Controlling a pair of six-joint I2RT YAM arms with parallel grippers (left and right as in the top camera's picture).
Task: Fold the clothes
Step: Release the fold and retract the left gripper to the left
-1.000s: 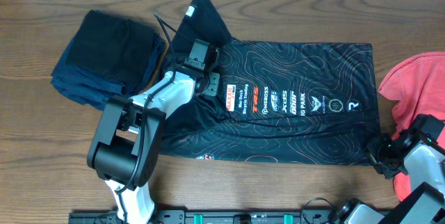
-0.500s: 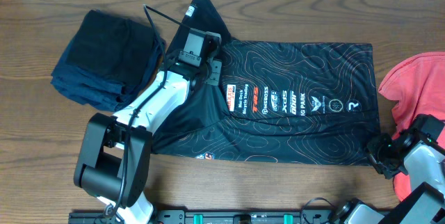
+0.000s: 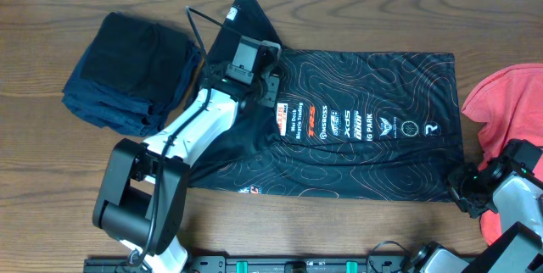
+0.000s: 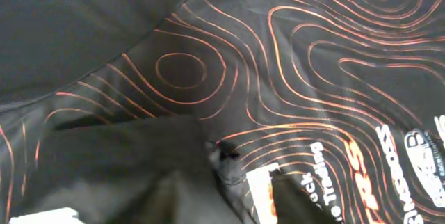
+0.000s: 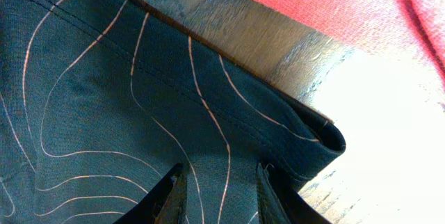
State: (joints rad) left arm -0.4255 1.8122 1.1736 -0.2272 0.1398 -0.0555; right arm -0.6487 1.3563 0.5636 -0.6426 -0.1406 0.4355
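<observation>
Here, the black jersey [image 3: 365, 158] lies spread on the table [image 3: 382, 14]; left arm [image 3: 199, 125], jaws parted and empty, over its shoulder; right arm [image 3: 516, 195], jaws part open at the hem corner, seemingly about to grip it.

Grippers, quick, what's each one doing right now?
Left gripper: open, over the jersey.
Right gripper: part open, at the jersey's corner.

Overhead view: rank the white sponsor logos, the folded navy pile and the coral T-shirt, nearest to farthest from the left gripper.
1. White sponsor logos, just right of the left gripper, on the jersey.
2. Folded navy pile, off to the left.
3. Coral T-shirt, at the far right edge.
</observation>
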